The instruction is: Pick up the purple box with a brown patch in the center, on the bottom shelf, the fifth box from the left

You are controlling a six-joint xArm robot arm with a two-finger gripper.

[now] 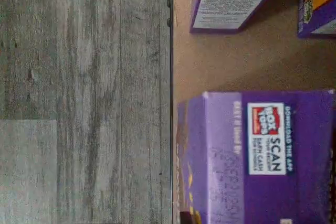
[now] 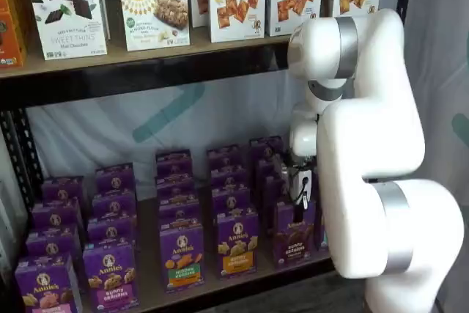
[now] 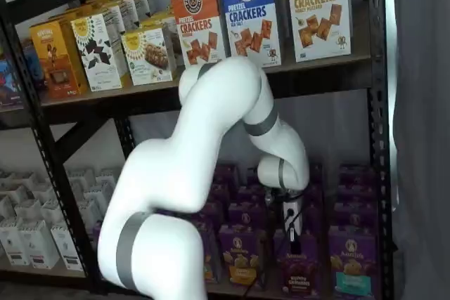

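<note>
Black metal racking with tan boards fills both shelf views, with grey plank flooring seen in the wrist view beside the board's edge. The claw [image 3: 290, 232] is lowered onto the top of the purple box [image 3: 299, 266], whose dark brown band reads "bunny grahams"; in a shelf view the same claw [image 2: 298, 197] is seen side-on just above that box [image 2: 292, 234]. Whether its fingers are closed on the carton cannot be told, since no gap and no clear grip is shown.

That box stands at the front edge of the bottom shelf [image 2: 220, 289], near its right end. Its purple top flap, printed with a white "SCAN" label, is seen close up in the wrist view [image 1: 262, 150].

Just beside it a purple carton with a yellow band [image 2: 237, 244] is placed, and on the other side a carton with a teal patch [image 3: 352, 261]. More purple cartons are ranked behind in rows.

Much of the shelf's right end is hidden by the white arm [image 2: 366, 144] in one shelf view, and the left columns are blocked by it in the other. On the upper shelf, taller cracker boxes [image 3: 253, 12] are lined up.
</note>
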